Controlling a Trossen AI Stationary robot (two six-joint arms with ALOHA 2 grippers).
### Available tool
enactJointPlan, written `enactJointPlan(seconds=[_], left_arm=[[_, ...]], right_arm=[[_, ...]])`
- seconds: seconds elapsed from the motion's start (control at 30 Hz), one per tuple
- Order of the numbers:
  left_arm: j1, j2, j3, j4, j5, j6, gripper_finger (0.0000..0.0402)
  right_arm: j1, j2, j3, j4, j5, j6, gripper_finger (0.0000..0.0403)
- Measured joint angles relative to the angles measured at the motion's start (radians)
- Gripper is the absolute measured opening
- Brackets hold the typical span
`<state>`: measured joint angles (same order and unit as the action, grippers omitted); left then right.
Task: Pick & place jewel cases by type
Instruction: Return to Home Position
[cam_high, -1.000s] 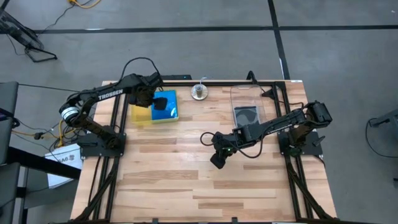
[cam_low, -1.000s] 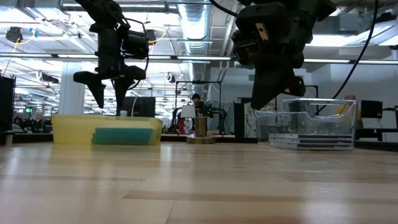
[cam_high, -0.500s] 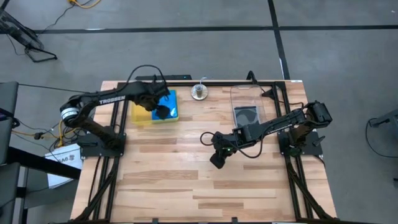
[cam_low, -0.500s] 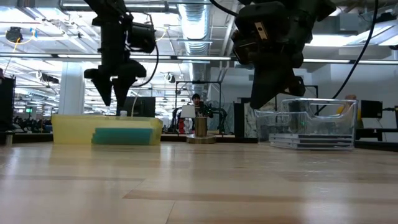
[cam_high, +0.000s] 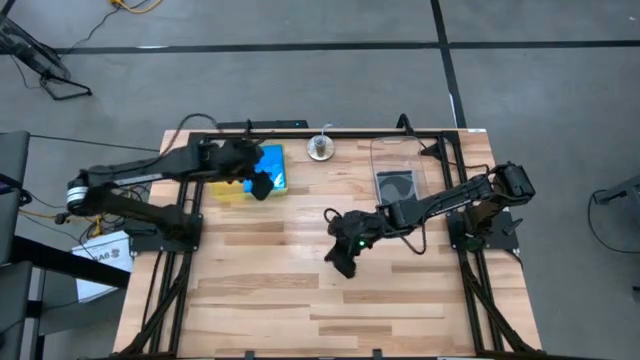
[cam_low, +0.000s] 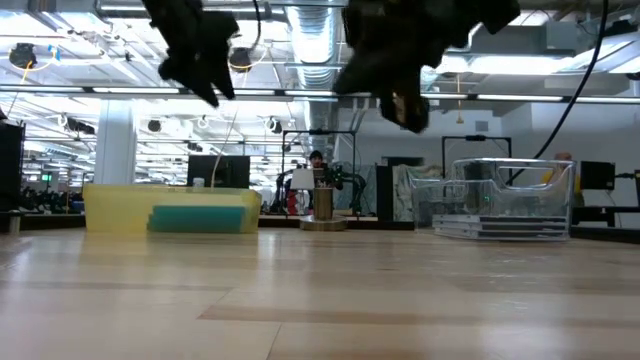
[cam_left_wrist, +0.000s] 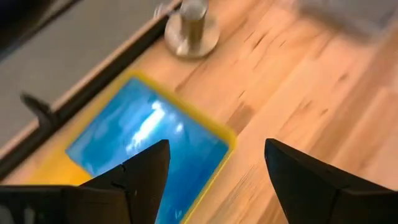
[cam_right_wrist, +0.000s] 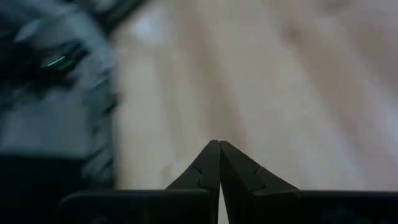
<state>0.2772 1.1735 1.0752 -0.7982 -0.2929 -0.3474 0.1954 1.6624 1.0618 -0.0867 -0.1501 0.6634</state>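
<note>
A translucent blue jewel case (cam_high: 272, 165) lies flat in the yellow tray (cam_high: 226, 190) at the table's far left; the left wrist view shows the same blue case (cam_left_wrist: 149, 140). My left gripper (cam_high: 262, 186) hangs open above the tray's near right corner, and in its wrist view the left gripper (cam_left_wrist: 217, 165) holds nothing. A clear case with a black inside (cam_high: 395, 185) lies in the clear tub (cam_high: 402, 150) at the far right. My right gripper (cam_high: 343, 262) is shut and empty above the middle of the table.
A small metal cylinder on a round base (cam_high: 320, 149) stands at the far edge between tray and tub. In the low view, the tray (cam_low: 120, 208) and the tub (cam_low: 505, 200) stand far back, with bare wood in front. A person (cam_low: 316, 160) shows in the room behind.
My left gripper has risen from just over the yellow tray and drifted toward the tray's near right corner, tipping as the arm drew back to the left. My right gripper has also lifted and shifted slightly toward the table's left and near side. The cases have stayed put.
</note>
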Motion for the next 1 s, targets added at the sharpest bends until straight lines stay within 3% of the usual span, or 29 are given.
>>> enactJointPlan(seconds=[0.1, 0.17, 0.3, 0.47, 0.63, 0.77, 0.9, 1.0], left_arm=[[-0.029, -0.087, -0.040, 0.058, -0.012, 0.014, 0.0257], [-0.048, -0.153, -0.113, 0.127, -0.003, -0.002, 0.0257], [-0.089, -0.288, -0.308, 0.324, 0.047, -0.084, 0.0257], [-0.147, -0.413, -0.504, 0.552, 0.132, -0.127, 0.0257], [-0.194, -0.472, -0.575, 0.564, 0.090, -0.118, 0.0257], [-0.229, -0.494, -0.594, 0.597, 0.041, -0.083, 0.0257], [-0.278, -0.507, -0.647, 0.660, 0.004, -0.066, 0.0257], [-0.328, -0.522, -0.719, 0.767, -0.026, -0.080, 0.0257]], right_arm=[[-0.008, -0.033, 0.000, 0.097, -0.184, -0.118, 0.0000], [-0.009, -0.074, 0.002, 0.120, -0.251, -0.195, 0.0000], [-0.006, -0.161, -0.023, 0.090, -0.203, -0.277, 0.0000], [-0.005, -0.312, -0.179, 0.248, -0.213, -0.297, 0.0000], [-0.006, -0.474, -0.415, 0.625, -0.211, -0.252, 0.0000], [-0.002, -0.562, -0.578, 0.923, -0.137, -0.218, 0.0000], [-0.007, -0.617, -0.660, 1.050, -0.060, -0.219, 0.0000], [-0.030, -0.630, -0.675, 1.070, -0.068, -0.219, 0.0000]])
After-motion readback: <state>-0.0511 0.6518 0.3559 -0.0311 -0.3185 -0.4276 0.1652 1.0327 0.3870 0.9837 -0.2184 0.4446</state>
